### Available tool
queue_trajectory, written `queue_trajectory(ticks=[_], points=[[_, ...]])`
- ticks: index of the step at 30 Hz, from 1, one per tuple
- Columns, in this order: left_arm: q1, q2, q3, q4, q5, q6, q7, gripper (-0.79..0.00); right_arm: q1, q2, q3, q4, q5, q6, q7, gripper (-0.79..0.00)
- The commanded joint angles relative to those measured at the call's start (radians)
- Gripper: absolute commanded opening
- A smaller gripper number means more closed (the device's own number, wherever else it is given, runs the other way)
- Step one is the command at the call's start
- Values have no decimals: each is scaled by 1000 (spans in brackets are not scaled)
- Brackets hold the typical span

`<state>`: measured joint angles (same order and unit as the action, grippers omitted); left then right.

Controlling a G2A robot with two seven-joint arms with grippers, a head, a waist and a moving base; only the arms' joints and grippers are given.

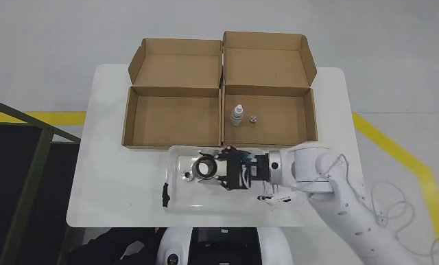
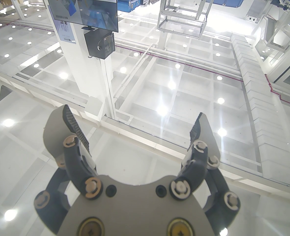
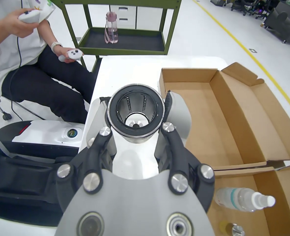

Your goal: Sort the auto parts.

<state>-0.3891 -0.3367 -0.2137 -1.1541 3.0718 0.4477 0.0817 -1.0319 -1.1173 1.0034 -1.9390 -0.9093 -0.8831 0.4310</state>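
Bearing sleeve sits pinched in your right gripper above the clear tray, by the near edge of the table, just short of the front wall of the left box. Left wrist view gives your left gripper spread wide, pointing at the ceiling.

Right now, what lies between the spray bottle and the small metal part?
Only bare floor of the box separates spray bottle and small metal part; top view shows it.

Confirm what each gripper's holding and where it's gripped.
Right gripper holds the cylindrical metal bearing, clamped on opposite sides of its outer wall near the black-ringed end. Left gripper is open and empty.
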Motion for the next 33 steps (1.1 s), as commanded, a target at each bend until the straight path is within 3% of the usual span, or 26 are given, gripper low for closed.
queue_trajectory(ticks=[1,33], points=[[0,0,0,0,0,0,0,0,3,3,19,-22,28,-5,-3,-785],[0,0,0,0,0,0,0,0,11,38,274,-132,241,44,-94,-785]])
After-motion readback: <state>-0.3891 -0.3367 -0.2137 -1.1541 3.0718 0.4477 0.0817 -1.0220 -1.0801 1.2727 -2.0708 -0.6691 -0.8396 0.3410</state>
